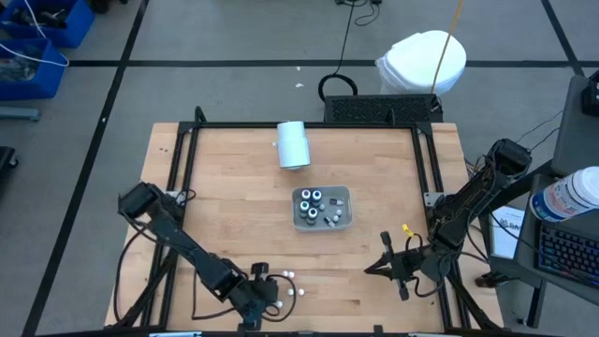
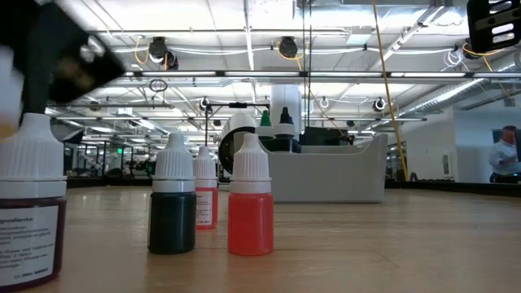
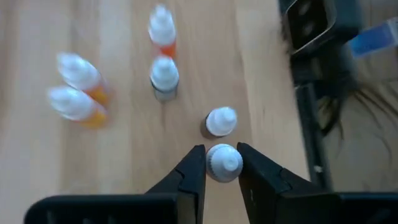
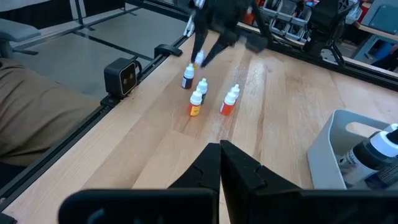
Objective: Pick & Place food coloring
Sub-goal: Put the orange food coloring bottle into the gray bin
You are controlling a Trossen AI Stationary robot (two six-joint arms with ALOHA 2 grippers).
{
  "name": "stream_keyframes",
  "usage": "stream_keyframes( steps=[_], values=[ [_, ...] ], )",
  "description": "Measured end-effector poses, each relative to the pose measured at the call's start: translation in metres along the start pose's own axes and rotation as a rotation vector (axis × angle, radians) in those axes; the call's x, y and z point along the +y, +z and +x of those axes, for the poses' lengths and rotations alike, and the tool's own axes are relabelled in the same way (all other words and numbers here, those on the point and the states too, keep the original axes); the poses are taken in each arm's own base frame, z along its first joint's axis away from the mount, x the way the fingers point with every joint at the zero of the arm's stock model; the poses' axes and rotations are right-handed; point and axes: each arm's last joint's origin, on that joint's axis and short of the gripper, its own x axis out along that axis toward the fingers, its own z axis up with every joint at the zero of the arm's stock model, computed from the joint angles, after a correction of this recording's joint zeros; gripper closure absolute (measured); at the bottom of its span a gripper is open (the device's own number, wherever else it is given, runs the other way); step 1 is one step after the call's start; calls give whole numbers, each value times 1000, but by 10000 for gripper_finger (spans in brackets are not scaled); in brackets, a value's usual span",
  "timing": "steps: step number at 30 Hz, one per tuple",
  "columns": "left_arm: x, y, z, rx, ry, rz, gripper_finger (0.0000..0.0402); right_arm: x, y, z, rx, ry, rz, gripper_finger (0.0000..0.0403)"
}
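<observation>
Several tiny food coloring bottles with white caps stand upright on the wooden table near its front edge: a dark one (image 4: pixel 188 79), an orange one (image 4: pixel 196 104) and a red one (image 4: pixel 229 101). My left gripper (image 3: pixel 221 149) is shut on one more small bottle (image 3: pixel 224 163) beside them. A grey tray (image 1: pixel 344 198) at mid-table holds dark bottles (image 1: pixel 311 198) standing upright. My right gripper (image 1: pixel 372 270) hovers shut and empty above the table toward its front right. My left gripper pinches the small bottle by its white cap (image 3: pixel 224 168) between the ends of its two fingers. The fingers slant down onto it from the table's near left. In the right wrist view the bottle (image 4: pixel 199 59) hangs upright, lifted above its neighbours.
A white cylinder (image 1: pixel 293 145) stands upright at the table's far middle. A black rail frame (image 1: pixel 304 124) runs around the tabletop. Bare wood lies between the bottles at the front and the tray.
</observation>
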Motion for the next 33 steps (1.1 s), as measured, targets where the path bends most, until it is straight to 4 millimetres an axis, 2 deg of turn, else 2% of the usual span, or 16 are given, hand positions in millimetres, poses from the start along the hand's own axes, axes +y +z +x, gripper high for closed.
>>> stream_keyframes(
  steps=[5,10,14,21,24,28,33],
  values=[
    [-9,31,-45,-44,69,65,327,0,0,0,-3,-1,-2,401],
    [-10,75,-89,-185,188,132,318,0,1,0,-7,0,-7,401],
    [-8,97,-103,-263,220,173,317,0,1,0,-7,0,-9,401],
    [-3,106,-107,-288,261,203,315,0,1,0,-6,3,-18,401],
    [18,133,-119,-332,261,122,315,0,1,0,-6,3,-29,401],
    [67,174,-128,-345,236,68,315,0,1,0,-6,3,-40,401],
    [129,214,-115,-292,209,74,315,0,0,0,3,3,-51,401]
  ],
)
